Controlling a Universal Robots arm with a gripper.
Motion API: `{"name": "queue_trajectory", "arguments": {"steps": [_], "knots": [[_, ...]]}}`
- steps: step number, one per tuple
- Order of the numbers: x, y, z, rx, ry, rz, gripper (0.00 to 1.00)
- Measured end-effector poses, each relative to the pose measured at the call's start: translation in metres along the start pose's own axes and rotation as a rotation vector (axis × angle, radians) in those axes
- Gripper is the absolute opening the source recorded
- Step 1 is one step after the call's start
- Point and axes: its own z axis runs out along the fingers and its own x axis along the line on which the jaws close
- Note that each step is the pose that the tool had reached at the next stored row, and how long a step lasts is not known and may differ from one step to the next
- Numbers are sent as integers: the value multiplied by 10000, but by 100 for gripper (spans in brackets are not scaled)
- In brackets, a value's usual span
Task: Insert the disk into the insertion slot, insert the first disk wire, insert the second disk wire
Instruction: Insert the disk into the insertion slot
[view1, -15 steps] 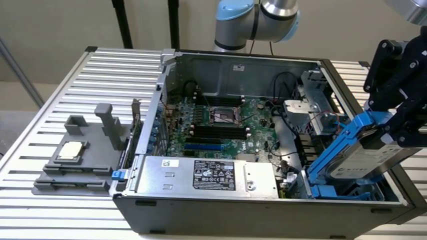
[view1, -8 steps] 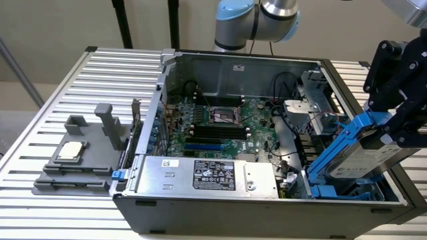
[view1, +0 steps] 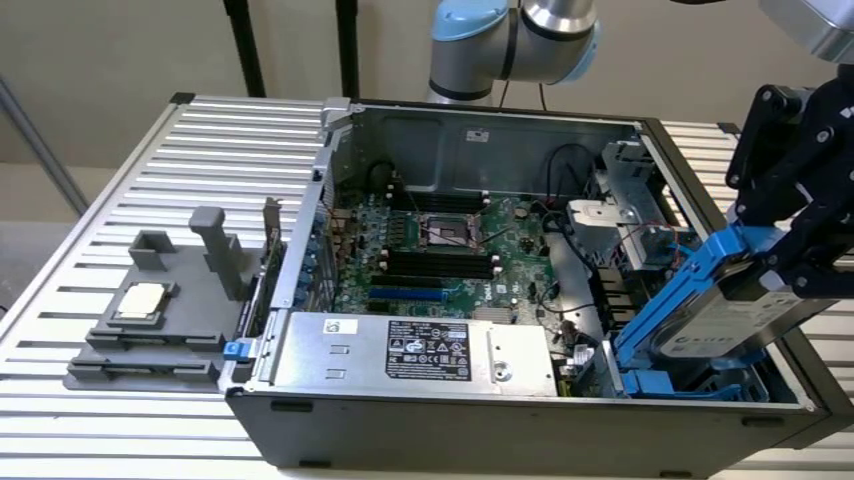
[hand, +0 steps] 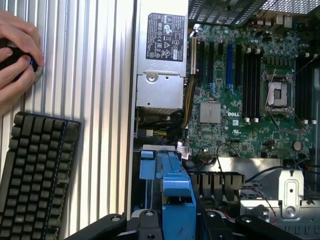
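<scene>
- My gripper (view1: 785, 278) is clamped on the disk (view1: 741, 315), with a black finger on each side of its bright blue carrier.
- In the exterior view I hold the disk tilted, label side out, at the front corner of the computer case (view1: 534, 430) on that view's right.
- The disk's lower end reaches down towards the insertion slot (view1: 667, 385), where blue fittings show just under it. I cannot tell whether the two touch. The disk is not lying flat in the slot.
- The wrist view shows the disk as just the blue carrier end, rising between my black fingers (hand: 145, 222). The label and the tilt do not show there.
- The case lies open on its side. Inside it, the silver power supply (view1: 414, 350) with its black label sits along the front wall, near the slot.
- Beyond the power supply lies the green motherboard (view1: 447, 250). The wrist view shows its black and blue memory slots and the bare processor socket (hand: 277, 92) more plainly.
- The wrist view also shows a bundle of yellow and black cables (hand: 187, 107) running from the power supply along the board's edge.
- Outside the case, the exterior view has a grey holder block (view1: 147, 330) on the slatted metal table (view1: 227, 140), with a small chip (view1: 142, 300) resting in it.
- The wrist view has a black keyboard (hand: 35, 175) on the same slats, and past it a person's hands (hand: 15, 60) closed around a small dark object.
</scene>
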Motion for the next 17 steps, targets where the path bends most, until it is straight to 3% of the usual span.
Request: {"name": "queue_trajectory", "arguments": {"steps": [6,17], "knots": [[3,-1,27,-2,-5,-22,32],[9,-3,89,-12,-66,-128,32]]}}
